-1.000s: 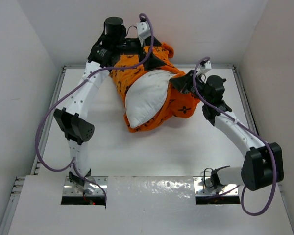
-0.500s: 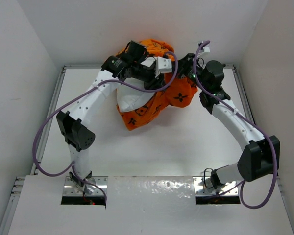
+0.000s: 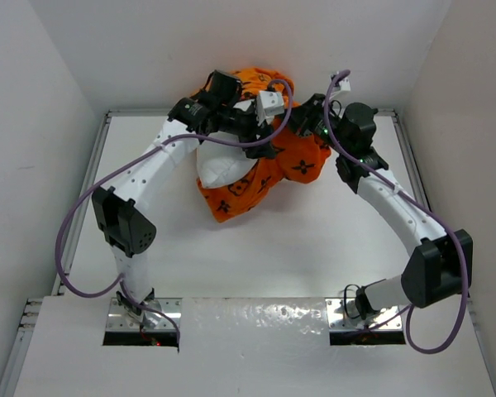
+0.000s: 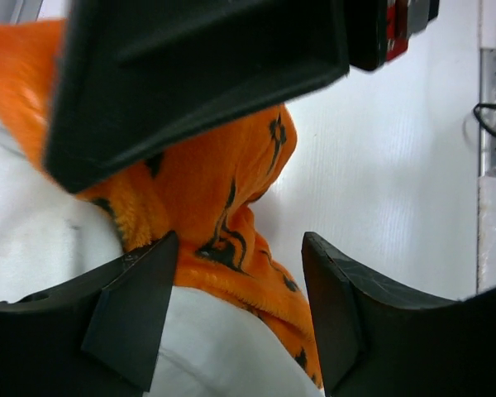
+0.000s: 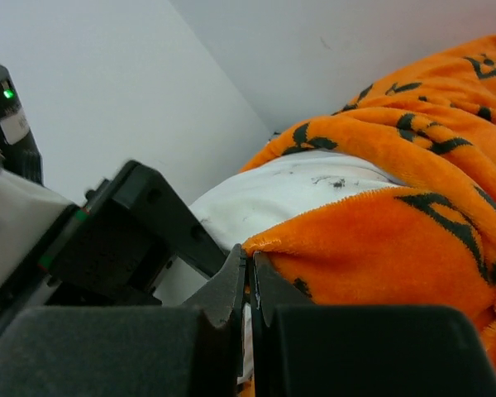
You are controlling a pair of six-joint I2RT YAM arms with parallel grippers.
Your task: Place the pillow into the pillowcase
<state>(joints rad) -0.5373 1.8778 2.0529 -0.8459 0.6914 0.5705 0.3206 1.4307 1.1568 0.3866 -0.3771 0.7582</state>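
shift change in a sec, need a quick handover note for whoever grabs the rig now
Left claw: open, straddling a fold of the pillowcase, not gripping it.
Right claw: shut on the pillowcase's edge.
Pillow: at the far end of the table, partly inside the pillowcase, one white end sticking out.
Done: pillow partly in.
Left: pull the pillowcase over the exposed end.

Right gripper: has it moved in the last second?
Yes. The right gripper, shut on the pillowcase, has shifted toward the back wall, away from the table's near edge.
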